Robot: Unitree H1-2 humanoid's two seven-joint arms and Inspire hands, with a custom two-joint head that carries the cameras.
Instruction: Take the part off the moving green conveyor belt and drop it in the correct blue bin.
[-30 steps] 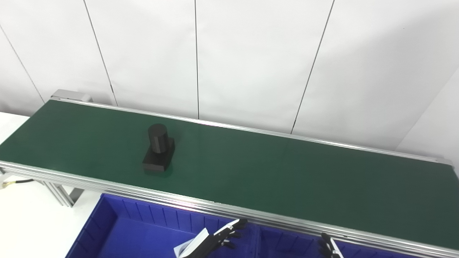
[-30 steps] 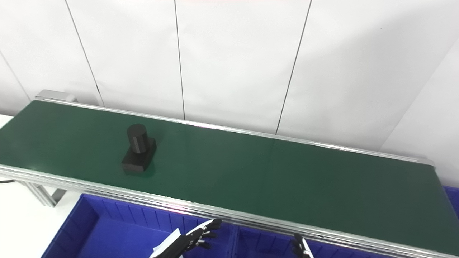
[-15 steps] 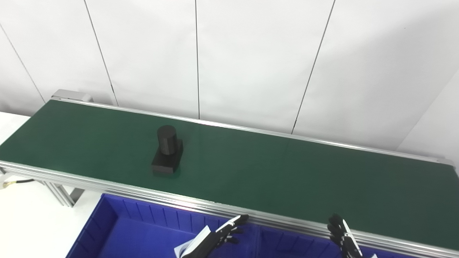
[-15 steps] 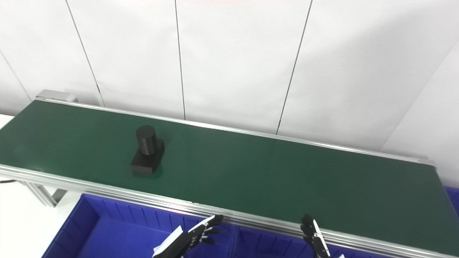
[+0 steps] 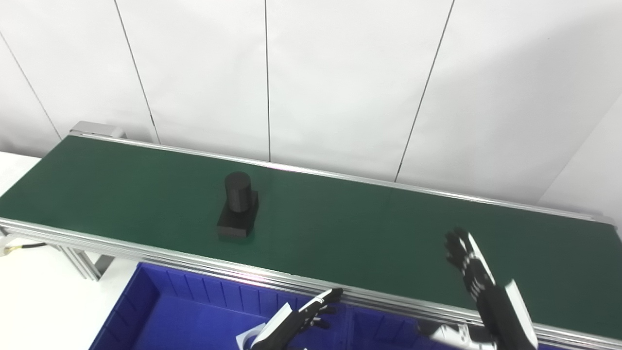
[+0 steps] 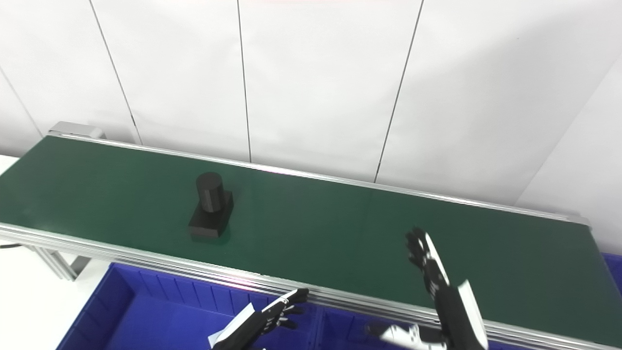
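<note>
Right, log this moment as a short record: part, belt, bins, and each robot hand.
part: black part, a cylinder upright on a rectangular base, standing on the belt's left half, untouched
belt: green conveyor belt with aluminium side rails
bins: blue bin below the belt's near rail; what is inside cannot be judged
left robot hand: left robot hand low over the bin, fingers extended, holding nothing
right robot hand: right robot hand raised over the belt's right part, open, well apart from the part

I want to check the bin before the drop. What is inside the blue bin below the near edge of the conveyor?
The blue bin shows only its bare ribbed wall and floor. The left hand covers part of it, and the picture's edge cuts off the rest.
</note>
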